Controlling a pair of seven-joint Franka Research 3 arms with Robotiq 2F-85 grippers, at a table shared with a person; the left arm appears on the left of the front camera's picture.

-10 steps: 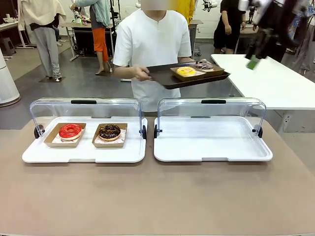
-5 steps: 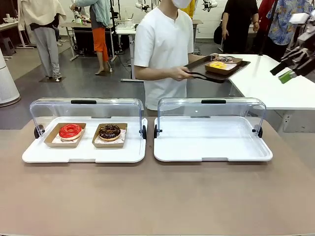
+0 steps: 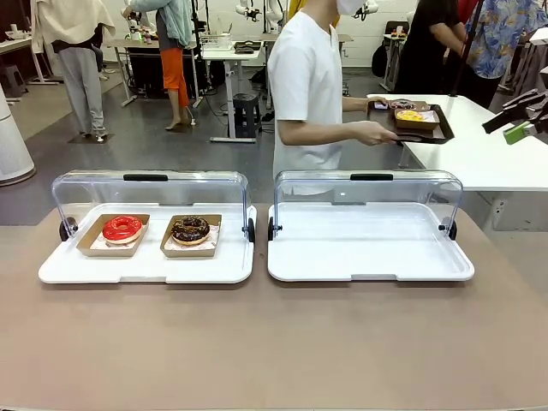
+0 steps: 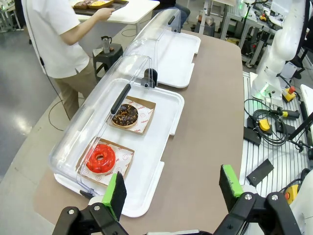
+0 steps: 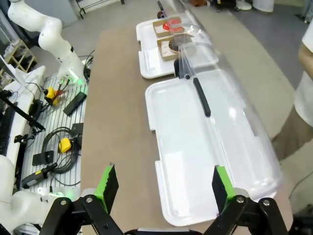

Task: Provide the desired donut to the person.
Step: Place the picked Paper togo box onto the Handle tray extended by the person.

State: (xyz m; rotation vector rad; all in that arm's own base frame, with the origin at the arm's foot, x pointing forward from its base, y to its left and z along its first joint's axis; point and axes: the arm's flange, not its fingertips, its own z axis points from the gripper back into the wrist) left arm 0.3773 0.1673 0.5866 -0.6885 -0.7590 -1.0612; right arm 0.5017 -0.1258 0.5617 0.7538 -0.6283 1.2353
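A red-glazed donut (image 3: 122,228) and a chocolate donut (image 3: 190,229) lie in paper boats on the left white tray (image 3: 145,267), under its raised clear lid. The person (image 3: 306,86), in a white shirt, stands beyond the table, turned right. Their hands hold a dark tray (image 3: 421,128) with a yellow donut (image 3: 412,115) over a white side table. My left gripper (image 4: 173,188) hovers open, high and off to the side of the left tray. My right gripper (image 5: 164,182) hangs open beyond the right end of the empty right tray (image 5: 195,147), seen at the front view's right edge (image 3: 519,118).
The right display tray (image 3: 368,257) is bare, its clear lid (image 3: 368,184) raised. The white side table (image 3: 488,163) stands at the far right. Brown tabletop (image 3: 274,342) spreads in front of both trays. Other people stand farther back in the room.
The person has turned and carried the dark tray rightward to the white side table. My right gripper has dropped from the top right to the right edge.
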